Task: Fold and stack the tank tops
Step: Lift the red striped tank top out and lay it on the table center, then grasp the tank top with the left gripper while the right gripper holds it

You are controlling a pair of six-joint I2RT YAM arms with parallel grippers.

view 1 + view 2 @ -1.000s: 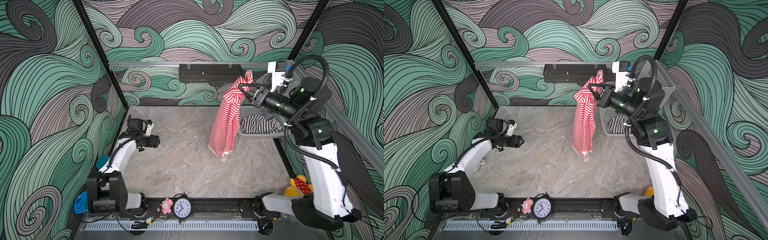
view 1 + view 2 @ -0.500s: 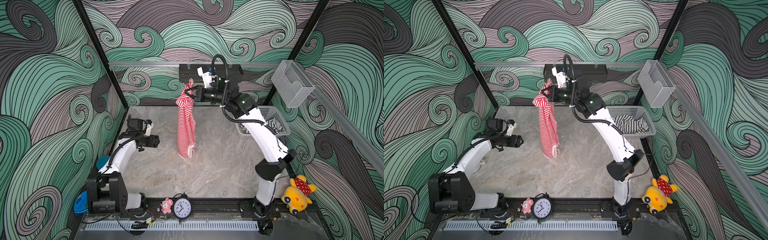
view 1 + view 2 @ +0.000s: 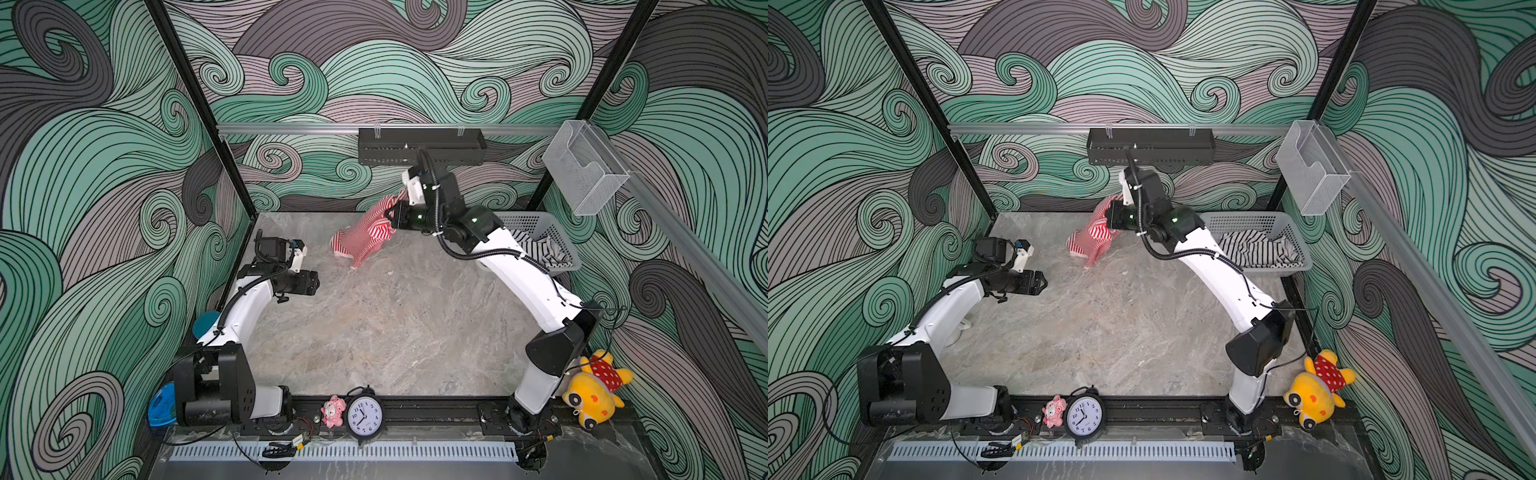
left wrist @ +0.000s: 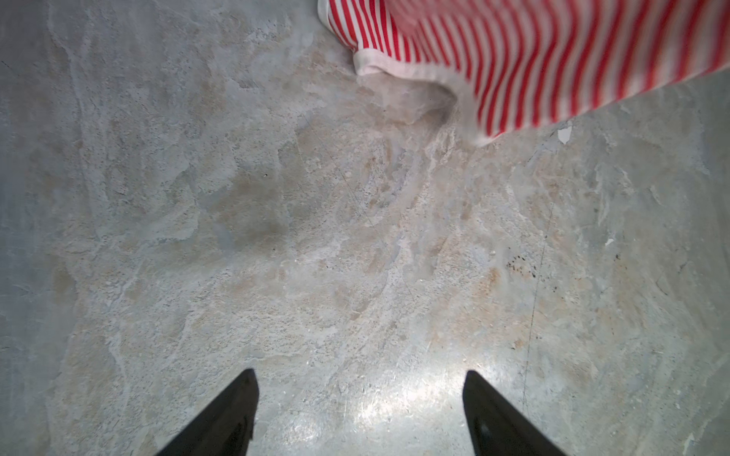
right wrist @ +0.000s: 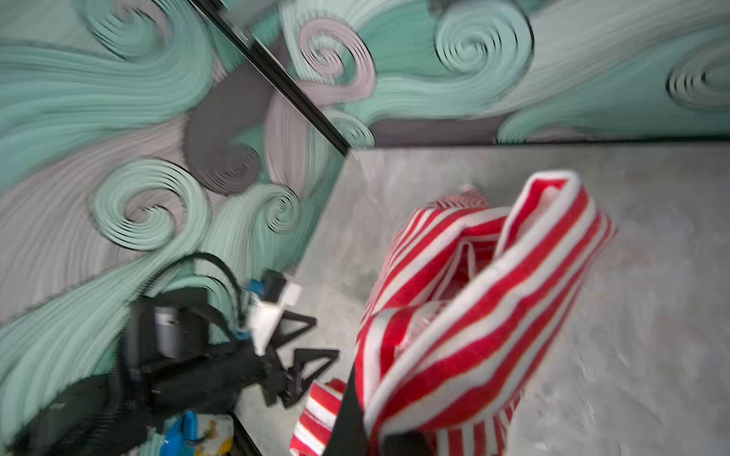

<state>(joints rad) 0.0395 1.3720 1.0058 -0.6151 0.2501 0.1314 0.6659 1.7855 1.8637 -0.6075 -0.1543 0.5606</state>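
Since half a sec ago my right arm has dropped. The red-and-white tank top (image 3: 365, 237) no longer hangs free; its lower end now bunches on the marble tabletop (image 3: 395, 332). My left arm hasn't budged.

L to R: my left gripper (image 3: 315, 283) hovers over bare table w/ jaws spread wide, holding nothing, the top's white-trimmed hem near it but apart. My right gripper (image 3: 390, 216) is clamped on the top's upper end, prob. a strap, w/ cloth wadded over one finger in the right wrist view.

The black-and-white tank top (image 3: 540, 249) lies crumpled in the grey perforated basket (image 3: 559, 226) at far right.

Judgement: light, limp knit that will sag, twist and slide on the smooth top. Best held by the trim at the strap or a hem corner, not mid-panel.
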